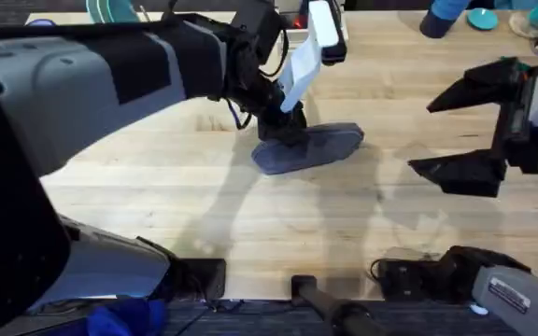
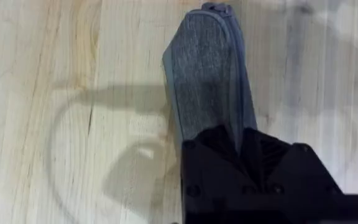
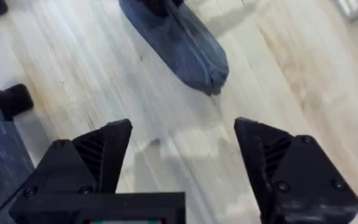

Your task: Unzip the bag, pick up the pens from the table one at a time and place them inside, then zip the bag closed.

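Your left pincer is pinching one end of the bag, which lies near the middle of the table, toward its far edge. Your right pincer hangs spread wide, well apart. I think a loose pinch could let the bag slide away when the zipper gets pulled.

No legible text or labels anywhere
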